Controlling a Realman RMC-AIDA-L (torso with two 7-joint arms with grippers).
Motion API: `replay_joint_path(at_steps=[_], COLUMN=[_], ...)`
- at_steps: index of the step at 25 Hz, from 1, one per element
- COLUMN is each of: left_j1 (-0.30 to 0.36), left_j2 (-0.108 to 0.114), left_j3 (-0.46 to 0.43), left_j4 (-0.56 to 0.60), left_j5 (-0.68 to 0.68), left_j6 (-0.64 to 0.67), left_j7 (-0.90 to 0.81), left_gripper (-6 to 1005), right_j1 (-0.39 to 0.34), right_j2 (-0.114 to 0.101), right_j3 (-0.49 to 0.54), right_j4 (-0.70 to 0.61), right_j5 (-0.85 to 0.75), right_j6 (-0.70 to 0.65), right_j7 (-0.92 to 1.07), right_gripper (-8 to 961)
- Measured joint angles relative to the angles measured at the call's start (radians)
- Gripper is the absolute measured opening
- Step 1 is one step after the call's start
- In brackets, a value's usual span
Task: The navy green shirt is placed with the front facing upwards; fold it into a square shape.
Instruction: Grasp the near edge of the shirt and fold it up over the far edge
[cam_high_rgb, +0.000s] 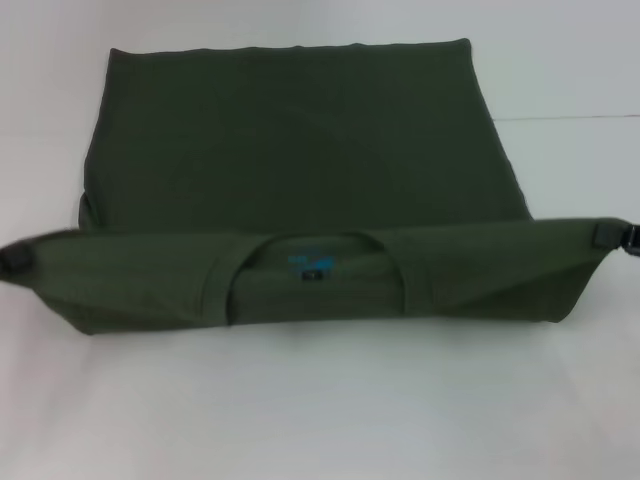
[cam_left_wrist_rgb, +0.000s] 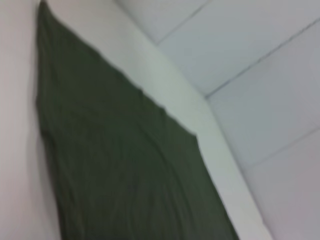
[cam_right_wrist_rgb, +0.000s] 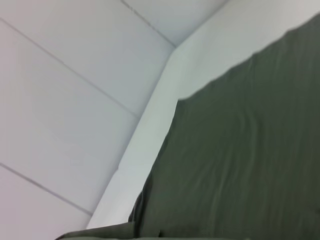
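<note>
The navy green shirt (cam_high_rgb: 290, 140) lies spread on the white table, its far hem straight along the back. Its near part, with the round neck and blue print (cam_high_rgb: 312, 266), is raised as a taut band stretched between my two grippers. My left gripper (cam_high_rgb: 15, 258) pinches the band's left corner and my right gripper (cam_high_rgb: 612, 235) pinches its right corner, both shut on the cloth. The left wrist view shows flat shirt cloth (cam_left_wrist_rgb: 125, 165), and the right wrist view likewise shows cloth (cam_right_wrist_rgb: 240, 165); neither shows fingers. The lettering is visible.
White table (cam_high_rgb: 320, 410) extends in front of the shirt and along both sides. The table's far edge (cam_left_wrist_rgb: 190, 95) and the pale tiled floor (cam_right_wrist_rgb: 65, 100) beyond it appear in the wrist views.
</note>
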Motion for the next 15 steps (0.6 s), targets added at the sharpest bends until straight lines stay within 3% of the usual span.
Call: replay_joint_path(at_steps=[6, 10, 15], left_j1=[-0.011, -0.017, -0.038], left_j2=[-0.013, -0.037, -0.064], left_j3=[0.001, 0.005, 0.007], left_j4=[-0.064, -0.098, -0.131], left_j5=[-0.081, -0.167, -0.221], left_j6=[-0.065, -0.131, -0.207], left_j7=[0.055, 0.107, 0.163], left_gripper=[30, 30, 30], right_j1=[0.012, 0.025, 0.043], right_j2=[0.032, 0.061, 0.077], right_j3=[0.0, -0.006, -0.006], right_j4=[0.002, 0.002, 0.002], right_j5=[0.068, 0.139, 0.15], right_j6=[0.062, 0.133, 0.202], right_j7=[-0.026, -0.047, -0.055], right_gripper=[45, 45, 44])
